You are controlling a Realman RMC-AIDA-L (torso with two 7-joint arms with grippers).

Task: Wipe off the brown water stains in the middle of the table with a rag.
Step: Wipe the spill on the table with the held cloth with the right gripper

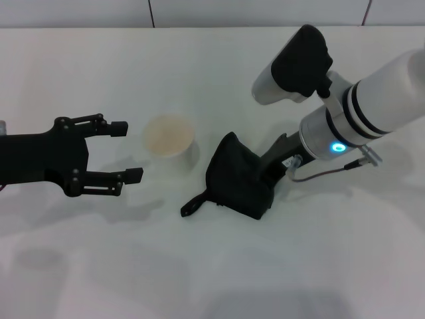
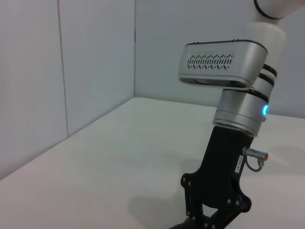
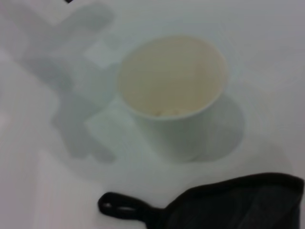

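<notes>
**Dark rag at table centre**

Dark green-black rag (image 1: 238,178), strap loop at its 8 o'clock, lying mid-table (image 1: 199,266), pinched by the right hand (image 1: 273,169) at its 3 o'clock. White cup (image 1: 169,141) upright just beside, at 10 o'clock. Left hand (image 1: 123,151) at 9 o'clock beyond the cup, fingers spread, empty.

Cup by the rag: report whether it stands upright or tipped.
Upright: the cup rests on its base on the table, its round open mouth facing up beside the rag.
</notes>
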